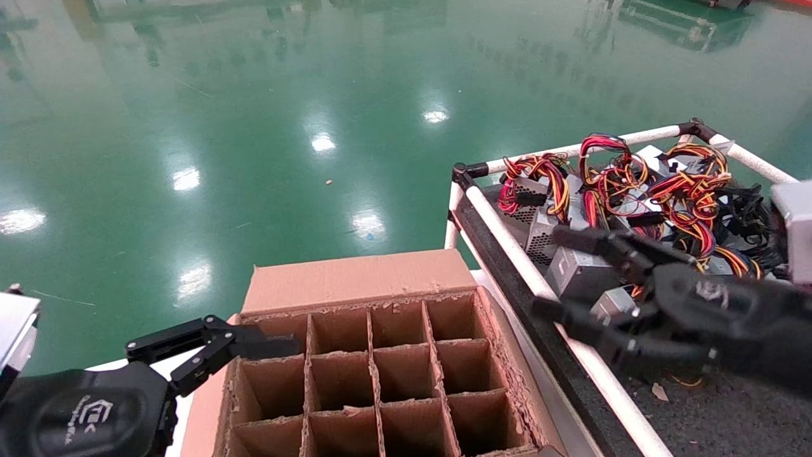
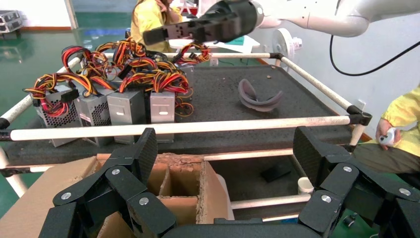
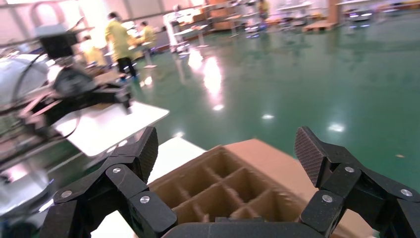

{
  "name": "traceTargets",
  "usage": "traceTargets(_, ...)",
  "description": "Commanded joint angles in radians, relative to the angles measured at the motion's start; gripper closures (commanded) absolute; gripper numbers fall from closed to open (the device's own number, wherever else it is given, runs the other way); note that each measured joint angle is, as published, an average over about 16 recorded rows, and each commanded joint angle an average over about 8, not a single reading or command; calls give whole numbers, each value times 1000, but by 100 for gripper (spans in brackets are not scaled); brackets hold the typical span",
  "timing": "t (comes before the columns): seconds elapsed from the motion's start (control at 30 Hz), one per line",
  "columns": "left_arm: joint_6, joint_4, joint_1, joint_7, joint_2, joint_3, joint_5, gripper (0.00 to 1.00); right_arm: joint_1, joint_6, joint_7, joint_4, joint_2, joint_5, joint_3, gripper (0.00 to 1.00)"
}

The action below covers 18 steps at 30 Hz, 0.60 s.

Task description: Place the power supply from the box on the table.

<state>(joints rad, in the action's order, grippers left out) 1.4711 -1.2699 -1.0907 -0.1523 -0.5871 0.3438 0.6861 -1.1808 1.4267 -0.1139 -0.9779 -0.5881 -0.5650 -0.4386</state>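
Observation:
The brown box (image 1: 380,355) stands at the bottom centre, and every grid cell that shows is empty. Several silver power supplies (image 1: 574,273) with red, yellow and black wires crowd the far end of the table (image 1: 729,412). My right gripper (image 1: 549,273) hangs open and empty over the table's near rail, beside the units. Its wrist view shows the right gripper (image 3: 228,148) with jaws wide apart, looking down at the box (image 3: 223,183). My left gripper (image 1: 279,347) is open and empty at the box's left edge. In its own view the left gripper (image 2: 228,148) faces the box corner (image 2: 183,178) and a row of power supplies (image 2: 124,106).
White pipe rails (image 1: 507,235) edge the table between the box and the units. A grey curved object (image 2: 257,96) lies on the table's felt. A person in yellow (image 2: 401,134) sits beyond the table's far corner. Glossy green floor (image 1: 317,127) surrounds everything.

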Motion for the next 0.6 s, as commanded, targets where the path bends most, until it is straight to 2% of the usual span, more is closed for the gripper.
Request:
traceTargets(0.03, 0, 0, 0, 0, 0, 0, 0, 0, 14, 9, -10, -40, -3, -22, 21, 0)
traceTargets(0.37, 0, 0, 0, 0, 0, 0, 0, 0, 84, 55, -58, -242, -18, -131, 126, 0)
traceTargets(0.6, 0, 0, 0, 0, 0, 0, 0, 0, 117, 76, -79, -336, -25, -182, 174, 0)
